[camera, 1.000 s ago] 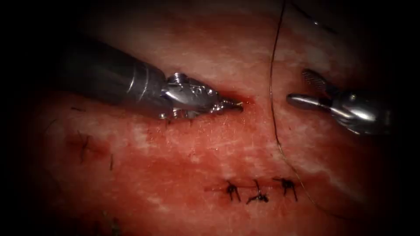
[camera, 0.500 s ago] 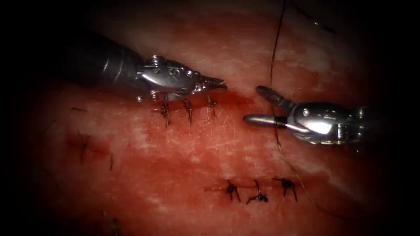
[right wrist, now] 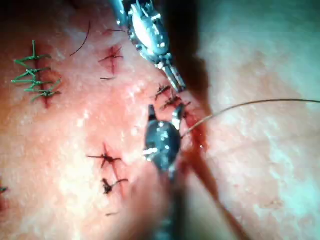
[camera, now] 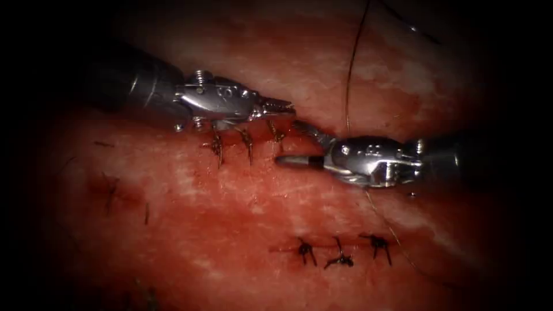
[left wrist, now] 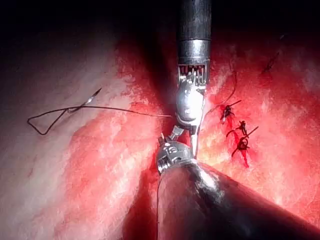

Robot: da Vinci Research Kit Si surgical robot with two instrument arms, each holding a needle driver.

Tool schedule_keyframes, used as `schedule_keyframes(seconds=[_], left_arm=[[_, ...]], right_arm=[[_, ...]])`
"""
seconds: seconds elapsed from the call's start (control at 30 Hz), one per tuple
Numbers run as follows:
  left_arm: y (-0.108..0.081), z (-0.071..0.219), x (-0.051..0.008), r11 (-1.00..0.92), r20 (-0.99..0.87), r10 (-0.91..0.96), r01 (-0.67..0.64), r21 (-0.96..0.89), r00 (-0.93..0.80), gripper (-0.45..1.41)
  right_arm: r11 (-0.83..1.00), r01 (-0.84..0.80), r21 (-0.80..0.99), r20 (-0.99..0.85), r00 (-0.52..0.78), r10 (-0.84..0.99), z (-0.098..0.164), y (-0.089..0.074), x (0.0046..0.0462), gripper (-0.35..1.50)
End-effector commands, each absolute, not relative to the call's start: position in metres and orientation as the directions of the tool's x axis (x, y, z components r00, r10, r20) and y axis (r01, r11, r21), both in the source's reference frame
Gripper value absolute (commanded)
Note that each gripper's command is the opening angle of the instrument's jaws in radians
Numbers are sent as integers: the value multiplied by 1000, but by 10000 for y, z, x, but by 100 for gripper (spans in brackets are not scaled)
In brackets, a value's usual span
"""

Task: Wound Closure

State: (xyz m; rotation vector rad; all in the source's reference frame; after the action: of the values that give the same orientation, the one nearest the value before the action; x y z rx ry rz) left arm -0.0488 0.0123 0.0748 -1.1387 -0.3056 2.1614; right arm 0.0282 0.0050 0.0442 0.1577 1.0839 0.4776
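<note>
My left tool (camera: 283,106) lies over the tissue (camera: 242,201) just above three dark stitches (camera: 247,141) on the cut; its jaws are shut, with nothing visible between them. My right tool (camera: 298,144) comes in from the right with its jaws open at the cut's unstitched end (right wrist: 201,141), and it holds nothing. The thread (camera: 349,80) drops from the top, passes behind the right tool and trails off to the lower right. In the left wrist view the thread (left wrist: 115,109) ends in a loop with a short bright piece (left wrist: 91,98), perhaps the needle, lying loose on the tissue.
A second row of three dark knots (camera: 340,258) sits lower on the tissue. Green stitches (right wrist: 32,75) and more dark ones (right wrist: 106,160) lie at the upper left of the right wrist view. Red fluid wets the tissue around the cut.
The right tool has moved left and down to the cut, jaws still open. The left tool has drawn back up and left, uncovering the three stitches.
</note>
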Motion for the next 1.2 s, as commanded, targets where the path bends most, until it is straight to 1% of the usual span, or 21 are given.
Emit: schedule_keyframes(seconds=[0.03, 0.43, 1.2], left_arm=[[117, 753, -494, -749, -642, 655, -450, -486, -397, -45], [117, 753, -495, -748, -642, 656, -452, -485, -397, -45], [114, 754, -502, -748, -642, 657, -450, -488, -395, -45]], right_arm=[[884, -313, 347, -809, 378, 451, 452, 47, 299, 131], [874, -355, 333, -821, 348, 454, 460, 58, 327, 131], [861, -394, 322, -837, 306, 453, 465, 69, 355, 131]])
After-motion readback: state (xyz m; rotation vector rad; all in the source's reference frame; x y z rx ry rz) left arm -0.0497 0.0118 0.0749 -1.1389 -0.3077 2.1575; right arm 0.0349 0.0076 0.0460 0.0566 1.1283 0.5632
